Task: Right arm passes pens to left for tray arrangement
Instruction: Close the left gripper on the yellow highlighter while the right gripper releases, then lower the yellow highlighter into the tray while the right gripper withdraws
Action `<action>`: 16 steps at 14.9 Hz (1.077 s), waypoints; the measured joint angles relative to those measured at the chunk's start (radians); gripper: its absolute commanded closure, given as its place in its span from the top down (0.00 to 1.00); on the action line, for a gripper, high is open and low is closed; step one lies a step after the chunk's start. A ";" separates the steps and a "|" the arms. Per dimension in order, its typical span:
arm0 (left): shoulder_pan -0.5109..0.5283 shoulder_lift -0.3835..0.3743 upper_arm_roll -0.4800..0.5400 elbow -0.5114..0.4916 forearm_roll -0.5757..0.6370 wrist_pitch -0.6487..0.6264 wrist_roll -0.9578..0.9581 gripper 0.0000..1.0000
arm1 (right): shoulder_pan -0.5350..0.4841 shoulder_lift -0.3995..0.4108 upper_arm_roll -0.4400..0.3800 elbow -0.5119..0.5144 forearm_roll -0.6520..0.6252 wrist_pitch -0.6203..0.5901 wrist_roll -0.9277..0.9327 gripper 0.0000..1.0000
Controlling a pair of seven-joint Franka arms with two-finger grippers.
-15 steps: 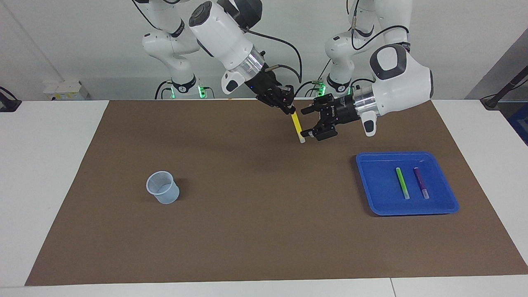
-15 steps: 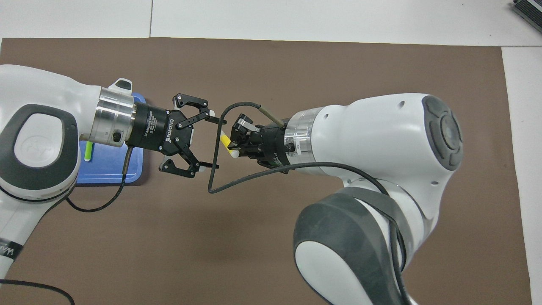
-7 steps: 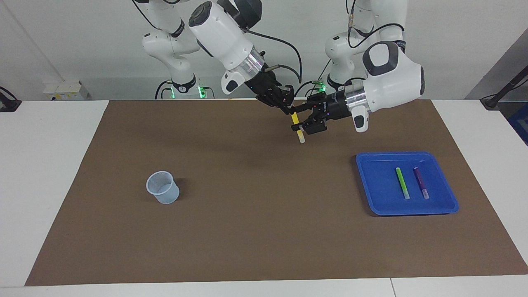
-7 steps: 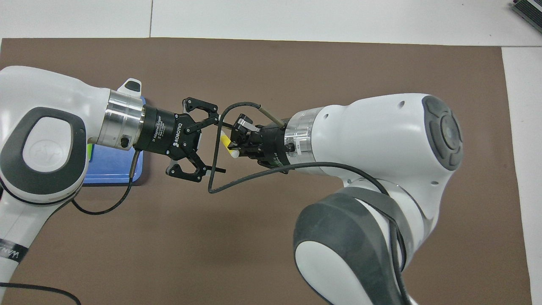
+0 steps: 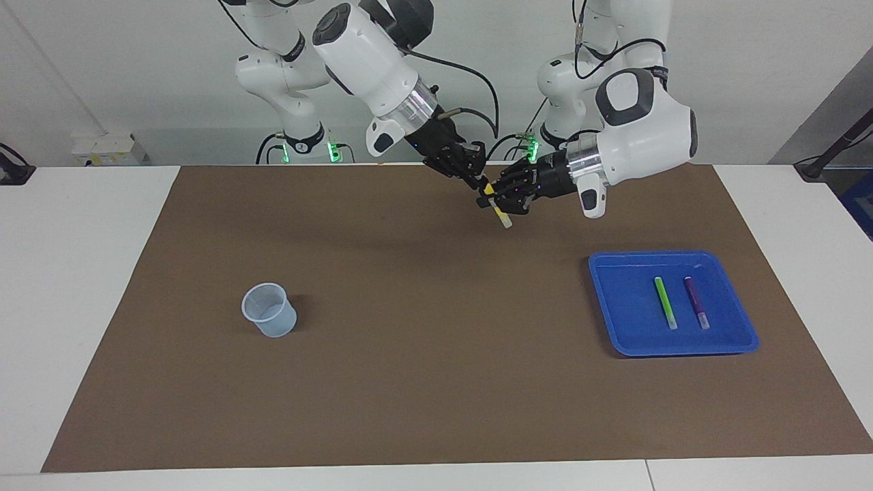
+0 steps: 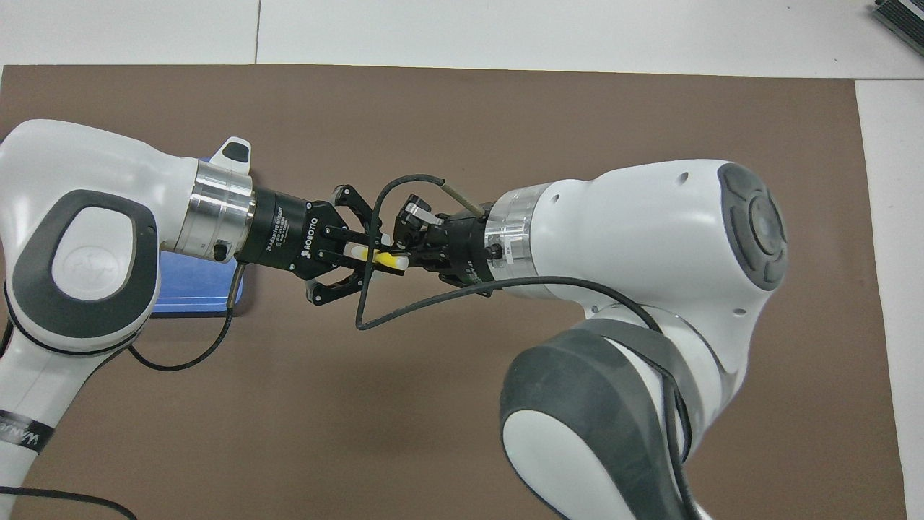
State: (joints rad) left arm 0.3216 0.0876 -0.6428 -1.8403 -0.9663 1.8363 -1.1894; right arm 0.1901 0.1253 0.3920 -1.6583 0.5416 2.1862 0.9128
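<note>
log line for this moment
handover | both tools, right and left, shut on yellow pen | green, purple pens in tray

A white table [image 5: 82, 273] carries a brown mat [image 5: 423, 354]. On the mat sit a cup [image 5: 269, 310] and a blue tray [image 5: 614, 300], well apart.

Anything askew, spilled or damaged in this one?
Nothing stands out. The green pen and purple pen lie side by side in the tray; the cup stands upright; the yellow pen is held between the right gripper and left gripper.
</note>
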 measured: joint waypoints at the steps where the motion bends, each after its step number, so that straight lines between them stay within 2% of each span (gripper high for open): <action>1: 0.000 0.000 0.000 0.000 0.000 0.000 0.000 0.00 | 0.000 0.000 0.000 0.000 0.000 0.000 0.000 0.00; 8: 0.007 -0.002 0.005 -0.002 0.018 -0.002 0.077 0.00 | -0.001 0.000 -0.001 0.000 0.000 0.005 0.000 0.00; 14: 0.028 -0.004 0.010 -0.006 0.241 -0.010 0.128 0.00 | -0.003 0.000 -0.006 0.000 0.000 -0.002 0.000 0.00; 15: 0.028 -0.004 0.010 -0.007 0.303 -0.017 0.150 0.00 | -0.003 0.000 -0.007 0.000 0.000 -0.005 0.000 0.05; 16: 0.027 -0.005 0.010 -0.008 0.359 -0.027 0.168 0.00 | -0.003 0.000 -0.008 0.000 0.000 -0.006 0.000 0.17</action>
State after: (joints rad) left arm 0.3484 0.0828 -0.6332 -1.8487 -0.6071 1.8095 -1.0216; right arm 0.1871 0.1252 0.3843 -1.6586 0.5417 2.1801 0.9128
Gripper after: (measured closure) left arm 0.828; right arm 0.991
